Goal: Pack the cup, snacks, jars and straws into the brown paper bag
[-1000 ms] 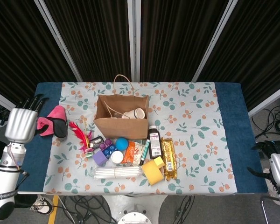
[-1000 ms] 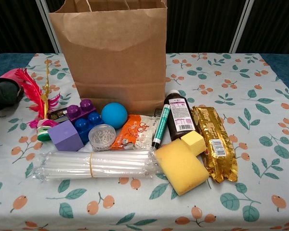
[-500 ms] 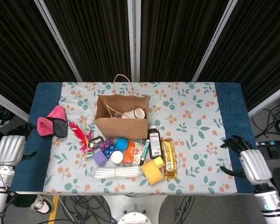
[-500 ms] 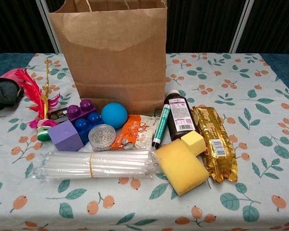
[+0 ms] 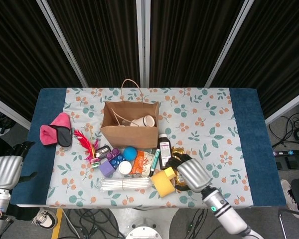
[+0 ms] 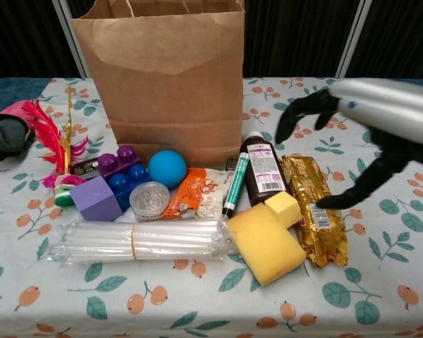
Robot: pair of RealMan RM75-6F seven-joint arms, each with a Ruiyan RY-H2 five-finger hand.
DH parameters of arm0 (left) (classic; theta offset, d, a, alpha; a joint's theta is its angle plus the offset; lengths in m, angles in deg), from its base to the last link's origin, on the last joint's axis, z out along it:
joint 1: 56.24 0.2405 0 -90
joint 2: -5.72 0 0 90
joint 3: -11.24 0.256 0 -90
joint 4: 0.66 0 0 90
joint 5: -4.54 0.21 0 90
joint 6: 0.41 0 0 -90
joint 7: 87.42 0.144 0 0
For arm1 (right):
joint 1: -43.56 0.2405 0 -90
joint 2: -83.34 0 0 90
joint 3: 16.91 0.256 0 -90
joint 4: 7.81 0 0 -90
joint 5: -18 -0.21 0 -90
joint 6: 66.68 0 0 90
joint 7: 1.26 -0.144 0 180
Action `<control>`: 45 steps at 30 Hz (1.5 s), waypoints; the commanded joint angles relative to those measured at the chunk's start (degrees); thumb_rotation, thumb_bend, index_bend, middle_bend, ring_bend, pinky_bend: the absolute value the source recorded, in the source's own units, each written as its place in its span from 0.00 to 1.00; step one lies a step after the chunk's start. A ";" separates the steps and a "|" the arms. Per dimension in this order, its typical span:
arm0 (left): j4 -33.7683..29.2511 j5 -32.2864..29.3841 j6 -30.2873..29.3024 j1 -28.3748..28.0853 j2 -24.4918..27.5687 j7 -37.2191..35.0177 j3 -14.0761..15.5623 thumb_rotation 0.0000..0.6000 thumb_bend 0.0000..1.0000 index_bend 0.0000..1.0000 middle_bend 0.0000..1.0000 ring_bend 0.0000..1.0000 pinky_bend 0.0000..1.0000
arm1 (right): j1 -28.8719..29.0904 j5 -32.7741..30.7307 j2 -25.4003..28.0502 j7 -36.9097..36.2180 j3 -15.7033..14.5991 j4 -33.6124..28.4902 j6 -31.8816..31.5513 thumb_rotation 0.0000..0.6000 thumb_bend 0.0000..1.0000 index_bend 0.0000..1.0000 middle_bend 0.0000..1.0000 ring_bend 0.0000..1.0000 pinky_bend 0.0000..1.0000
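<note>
The brown paper bag (image 5: 128, 130) stands open at mid-table, and a white cup (image 5: 145, 121) lies inside it. In front of it lie a bundle of straws (image 6: 137, 241), an orange snack packet (image 6: 194, 202), a small jar of pins (image 6: 149, 201), a dark bottle (image 6: 262, 171) and a gold snack bar (image 6: 314, 211). My right hand (image 6: 381, 134) hovers over the gold bar with its dark fingers (image 6: 299, 116) spread and nothing in it. One fingertip is in the air well above the bar. My left hand (image 5: 5, 172) hangs off the table's left edge, fingers extended and holding nothing.
A yellow sponge (image 6: 266, 243) lies against the gold bar's left side, and a green marker (image 6: 236, 184) lies beside the bottle. A blue ball (image 6: 168, 168), purple blocks (image 6: 99, 197) and red feathers (image 6: 46, 130) crowd the left. A pink slipper (image 5: 57, 130) lies at the far left.
My right hand has swung in from the table's right edge to above the gold snack bar. My left hand has sunk a little lower at the left edge.
</note>
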 commanded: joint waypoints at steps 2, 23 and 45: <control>0.92 1.70 -2.39 1.78 -0.20 -1.51 0.39 1.00 0.11 0.21 0.26 0.21 0.29 | 5.89 -8.44 -10.64 6.35 1.19 5.74 3.71 1.00 0.00 0.29 0.27 0.14 0.26; 6.99 1.54 -1.66 4.45 -2.22 -4.65 -1.33 1.00 0.11 0.21 0.26 0.21 0.28 | 14.19 -15.72 -29.14 11.13 0.17 19.54 3.52 1.00 0.02 0.29 0.28 0.15 0.26; 7.82 2.40 -0.58 5.39 -2.28 -6.45 -2.30 1.00 0.11 0.21 0.26 0.21 0.28 | 15.10 -14.10 -29.39 14.36 0.48 17.03 -3.85 1.00 0.18 0.50 0.45 0.29 0.41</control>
